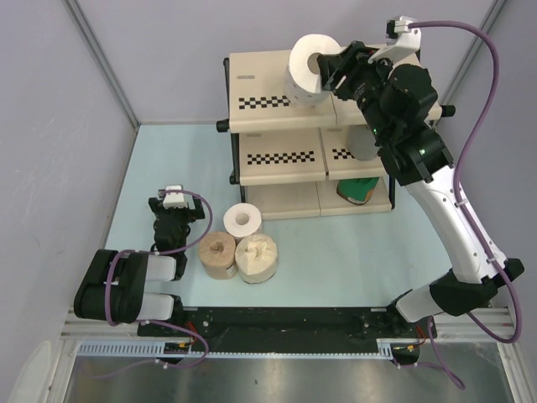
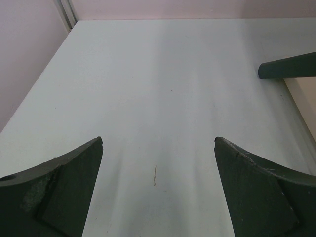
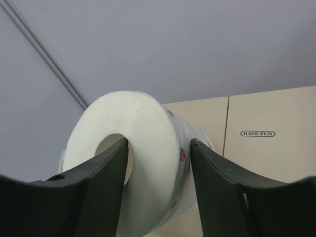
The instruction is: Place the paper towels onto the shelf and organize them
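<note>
Right tool [image 1: 325, 71], step in hand by judgement: setting white red-dotted roll [image 1: 298, 84] on top tier of shelf [image 1: 260, 80], by the seam between its two panels.

To do well: lower until fully resting on the panel, keep off the back edge, open slowly, then draw the inner finger straight out of the centre hole without dragging. Tilted on its end, so could tip once freed.

Grip now: straddles the roll wall, one finger in the hole, the other against the outside, partly spread and pinching it. Cannot tell whether already seated on the tier.

Left tool [image 1: 172, 210]: spread wide, holds nothing, hovers over table [image 1: 352, 252] near left edge.

Waiting near front edge, bunched: white roll [image 1: 242, 220], tan roll [image 1: 217, 254], cream roll [image 1: 257, 257].
</note>
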`<control>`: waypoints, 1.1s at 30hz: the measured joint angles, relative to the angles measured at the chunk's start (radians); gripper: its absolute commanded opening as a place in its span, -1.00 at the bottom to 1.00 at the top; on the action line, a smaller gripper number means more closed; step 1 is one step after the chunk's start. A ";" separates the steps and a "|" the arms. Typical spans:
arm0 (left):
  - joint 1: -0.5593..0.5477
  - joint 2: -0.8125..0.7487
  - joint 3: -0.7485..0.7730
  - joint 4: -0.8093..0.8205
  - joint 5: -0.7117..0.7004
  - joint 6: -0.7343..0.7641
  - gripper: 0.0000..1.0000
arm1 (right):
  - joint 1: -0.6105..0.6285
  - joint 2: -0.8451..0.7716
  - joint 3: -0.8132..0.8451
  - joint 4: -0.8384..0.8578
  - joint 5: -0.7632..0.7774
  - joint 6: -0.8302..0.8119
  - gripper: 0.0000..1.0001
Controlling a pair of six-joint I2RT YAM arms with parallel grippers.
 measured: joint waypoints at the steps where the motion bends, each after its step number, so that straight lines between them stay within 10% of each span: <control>1: 0.000 0.000 0.000 0.000 0.000 0.000 1.00 | -0.005 0.004 0.002 0.002 -0.008 0.006 0.18; 26: 0.000 0.000 0.000 0.000 0.000 0.000 0.99 | -0.215 0.043 -0.010 0.283 -0.404 0.141 0.47; 33: 0.000 0.000 0.000 0.000 0.000 0.000 1.00 | 0.006 -0.251 -0.418 0.284 -0.397 0.072 0.52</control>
